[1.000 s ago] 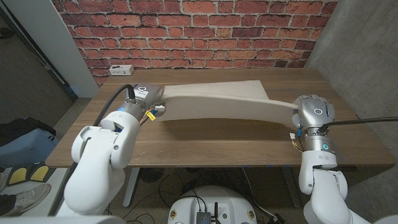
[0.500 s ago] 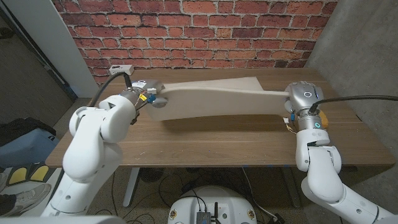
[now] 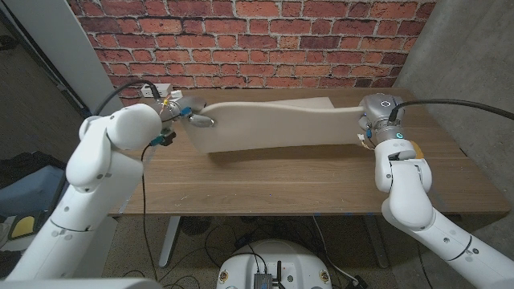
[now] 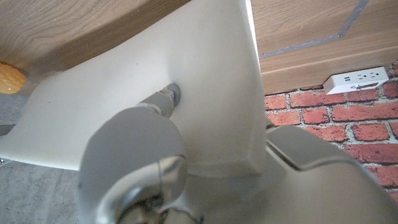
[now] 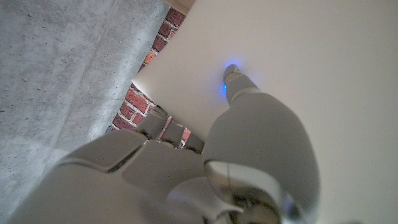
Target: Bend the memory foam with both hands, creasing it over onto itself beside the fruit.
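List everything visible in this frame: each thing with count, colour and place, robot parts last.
memory foam: one, cream, lifted on edge across the table's far half, held at both ends
fruit: one, orange-yellow, on the table just past the foam's edge
table: one, brown wood, in front of the brick wall
power strip: one, white, at the table's far left corner
left robot hand: one, silver, gripping the foam's left end
right robot hand: one, silver, gripping the foam's right end
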Robot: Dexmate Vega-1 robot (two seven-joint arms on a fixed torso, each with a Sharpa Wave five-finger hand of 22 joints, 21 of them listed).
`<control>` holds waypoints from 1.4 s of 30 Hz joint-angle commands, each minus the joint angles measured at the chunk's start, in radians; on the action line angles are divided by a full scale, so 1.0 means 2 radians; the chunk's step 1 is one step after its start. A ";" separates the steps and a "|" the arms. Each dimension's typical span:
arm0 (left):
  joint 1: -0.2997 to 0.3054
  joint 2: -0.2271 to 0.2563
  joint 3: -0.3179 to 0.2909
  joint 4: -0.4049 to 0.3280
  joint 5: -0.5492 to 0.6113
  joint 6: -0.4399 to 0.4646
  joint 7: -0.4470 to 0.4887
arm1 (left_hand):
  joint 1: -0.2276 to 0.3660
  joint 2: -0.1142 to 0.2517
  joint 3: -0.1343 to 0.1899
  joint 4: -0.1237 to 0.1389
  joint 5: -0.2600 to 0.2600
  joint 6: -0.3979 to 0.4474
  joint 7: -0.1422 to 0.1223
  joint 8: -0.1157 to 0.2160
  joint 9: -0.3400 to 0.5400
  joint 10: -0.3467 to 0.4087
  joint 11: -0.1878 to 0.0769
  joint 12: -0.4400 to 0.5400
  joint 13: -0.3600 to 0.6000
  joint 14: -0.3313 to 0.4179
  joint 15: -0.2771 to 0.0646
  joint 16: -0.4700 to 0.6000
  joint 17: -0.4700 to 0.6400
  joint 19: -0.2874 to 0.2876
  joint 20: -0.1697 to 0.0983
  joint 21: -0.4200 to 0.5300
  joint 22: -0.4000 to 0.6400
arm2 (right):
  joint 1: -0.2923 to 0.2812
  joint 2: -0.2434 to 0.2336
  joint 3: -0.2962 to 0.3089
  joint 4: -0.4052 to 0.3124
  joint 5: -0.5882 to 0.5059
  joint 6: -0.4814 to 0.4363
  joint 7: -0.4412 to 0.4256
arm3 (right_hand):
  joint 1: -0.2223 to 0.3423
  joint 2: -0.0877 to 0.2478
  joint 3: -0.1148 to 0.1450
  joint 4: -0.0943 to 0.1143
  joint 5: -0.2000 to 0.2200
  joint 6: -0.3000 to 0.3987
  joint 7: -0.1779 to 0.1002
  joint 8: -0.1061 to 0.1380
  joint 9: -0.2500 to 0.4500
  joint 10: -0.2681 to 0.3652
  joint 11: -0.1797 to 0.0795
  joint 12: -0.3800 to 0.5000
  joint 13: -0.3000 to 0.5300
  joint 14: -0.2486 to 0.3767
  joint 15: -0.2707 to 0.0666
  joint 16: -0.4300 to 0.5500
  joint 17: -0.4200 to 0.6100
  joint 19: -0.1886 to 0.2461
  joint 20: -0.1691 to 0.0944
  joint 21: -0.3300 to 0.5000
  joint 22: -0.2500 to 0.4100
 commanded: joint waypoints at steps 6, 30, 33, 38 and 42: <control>-0.100 0.144 0.037 0.105 -0.361 0.059 0.107 | 0.021 0.024 0.012 0.002 -0.002 0.022 0.035 0.022 0.051 -0.001 0.017 0.001 0.004 0.002 0.018 0.002 0.002 -0.005 0.014 0.007 0.003 | 0.098 0.034 -0.013 0.055 -0.003 0.053 0.102 | -0.001 0.003 0.001 0.004 0.004 0.001 0.006 0.005 0.004 -0.010 0.001 -0.006 0.003 -0.004 -0.091 -0.003 0.001 -0.004 -0.011 0.001 0.000; -0.141 0.214 0.113 0.224 -0.585 -0.043 0.247 | 0.014 0.019 0.021 0.005 0.001 0.019 0.036 0.035 0.069 -0.002 0.032 -0.002 0.004 0.009 0.033 0.003 0.002 -0.006 0.025 0.018 0.008 | 0.197 0.044 -0.054 0.143 0.019 0.070 0.097 | -0.006 0.004 0.006 0.010 0.009 0.001 0.012 0.006 0.007 -0.032 0.008 -0.016 0.002 -0.013 -0.089 -0.018 -0.007 -0.005 -0.005 0.002 -0.001; -0.126 0.223 0.104 0.221 -0.599 -0.052 0.267 | 0.014 0.018 0.022 0.003 0.002 0.021 0.036 0.038 0.072 -0.002 0.034 -0.002 0.003 0.009 0.034 0.002 0.002 -0.006 0.025 0.019 0.008 | 0.204 0.046 -0.056 0.154 0.021 0.062 0.087 | -0.005 0.004 0.007 0.010 0.009 0.000 0.013 0.005 0.007 -0.031 0.011 -0.016 0.002 -0.011 -0.089 -0.018 -0.007 -0.004 -0.004 0.003 -0.001; -0.111 0.238 0.098 0.218 -0.618 -0.057 0.292 | 0.013 0.016 0.024 0.000 0.003 0.025 0.036 0.044 0.078 -0.001 0.036 -0.002 0.003 0.011 0.033 0.002 0.001 -0.006 0.025 0.022 0.009 | 0.219 0.050 -0.068 0.182 0.020 0.052 0.067 | -0.005 0.003 0.009 0.010 0.010 0.001 0.017 0.005 0.006 -0.027 0.012 -0.015 0.002 -0.006 -0.089 -0.018 -0.008 -0.002 -0.002 0.004 -0.001; -0.101 0.244 0.092 0.217 -0.628 -0.059 0.315 | 0.012 0.016 0.025 -0.001 0.004 0.027 0.036 0.047 0.082 0.000 0.038 -0.002 0.002 0.011 0.034 0.001 0.001 -0.006 0.025 0.023 0.009 | 0.230 0.054 -0.079 0.203 0.021 0.043 0.043 | -0.005 0.003 0.011 0.010 0.011 0.000 0.018 0.004 0.005 -0.020 0.014 -0.013 0.002 -0.001 -0.088 -0.018 -0.009 -0.001 0.000 0.004 -0.001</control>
